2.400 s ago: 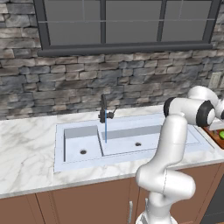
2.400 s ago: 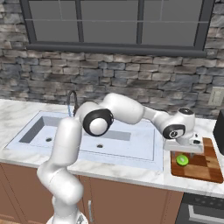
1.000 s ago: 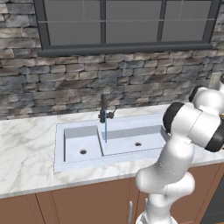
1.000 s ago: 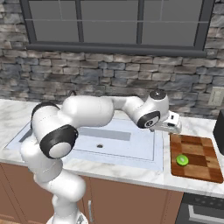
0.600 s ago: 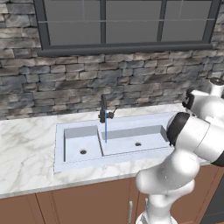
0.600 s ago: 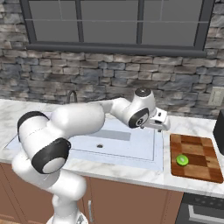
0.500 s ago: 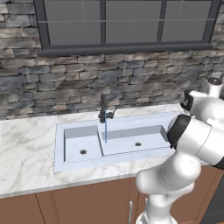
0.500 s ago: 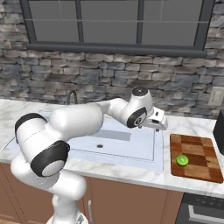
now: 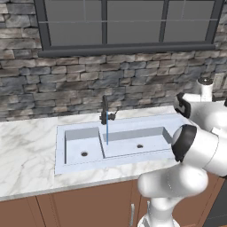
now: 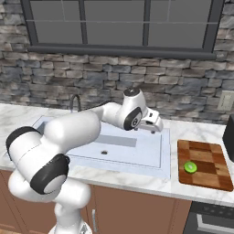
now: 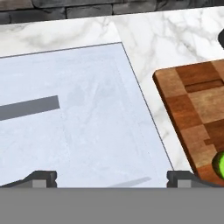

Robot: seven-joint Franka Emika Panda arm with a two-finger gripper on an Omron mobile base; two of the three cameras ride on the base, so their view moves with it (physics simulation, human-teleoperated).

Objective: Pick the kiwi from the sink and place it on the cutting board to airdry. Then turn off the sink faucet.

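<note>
Hand view: gripper [image 11: 111,178] open over sink [image 11: 78,118] edge.

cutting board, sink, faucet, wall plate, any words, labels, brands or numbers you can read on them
None: no readable text, label, brand or number in any view.
cutting board: plain checkered wood, with the kiwi on it.
sink and sink faucet: unmarked.
wall outlet plate: blank, too small for detail.
claw: no marking visible.
</note>
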